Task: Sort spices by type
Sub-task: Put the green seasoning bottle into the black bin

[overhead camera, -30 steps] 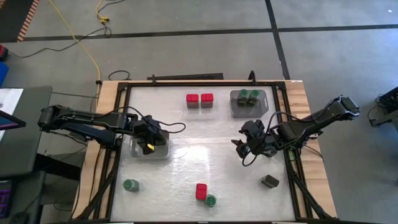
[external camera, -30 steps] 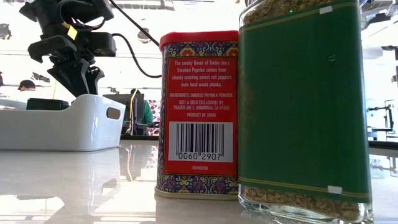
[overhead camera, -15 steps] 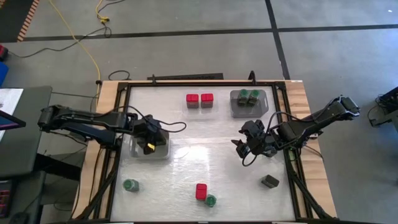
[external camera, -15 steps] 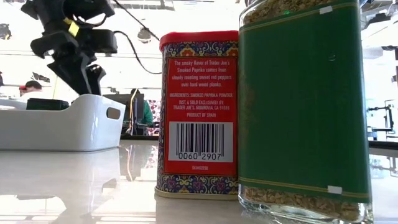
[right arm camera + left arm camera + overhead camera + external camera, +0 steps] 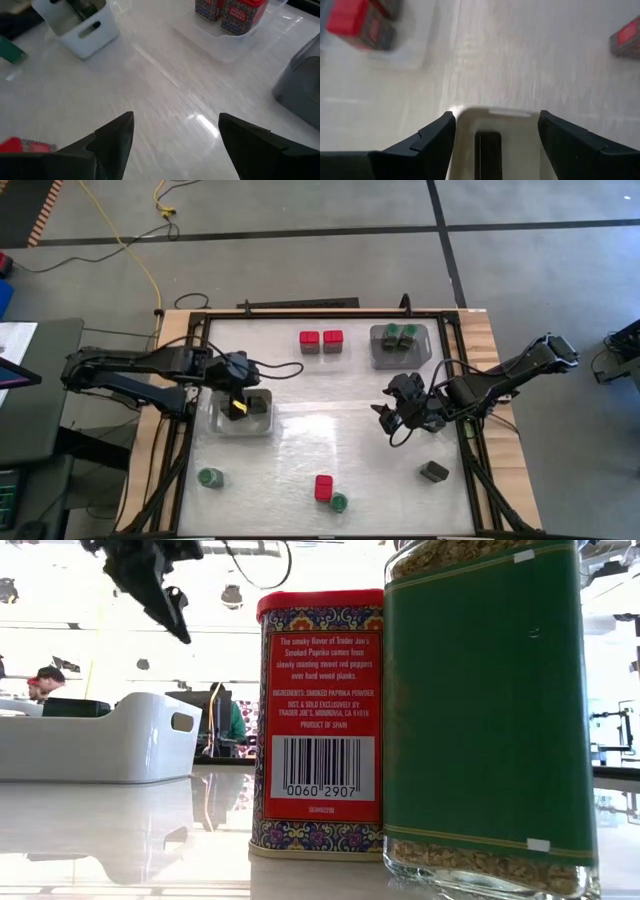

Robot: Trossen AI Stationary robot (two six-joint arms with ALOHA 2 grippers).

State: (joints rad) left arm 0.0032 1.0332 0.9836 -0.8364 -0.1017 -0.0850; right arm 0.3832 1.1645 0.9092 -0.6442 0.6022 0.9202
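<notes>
My left gripper (image 5: pixel 245 400) hangs open above the white tray (image 5: pixel 222 423), clear of it in the low view (image 5: pixel 172 612). A dark grey tin (image 5: pixel 487 154) stands inside that tray, right below the open fingers. My right gripper (image 5: pixel 385 415) waits open over the bare middle right of the table (image 5: pixel 175 132). Two red tins (image 5: pixel 321 338) stand in a clear tray at the far edge. Green-lidded jars (image 5: pixel 399 335) sit in a grey tray (image 5: pixel 425 352). Loose on the table stand a green jar (image 5: pixel 210 477), a red tin (image 5: pixel 323 486) beside another green jar (image 5: pixel 339 502), and a dark tin (image 5: pixel 434 471).
The red tin (image 5: pixel 315 720) and the green jar (image 5: pixel 490 710) near the front edge fill most of the low view. The table has a raised dark frame (image 5: pixel 196 380) around it. Open tabletop (image 5: pixel 320 420) lies between the two grippers. A person shows in the room behind (image 5: pixel 45 680).
My left gripper has risen straight up out of the white tray, most of it in the last half second, and now hangs well above the rim. The dark tin stays in the tray. My right arm has kept still.
</notes>
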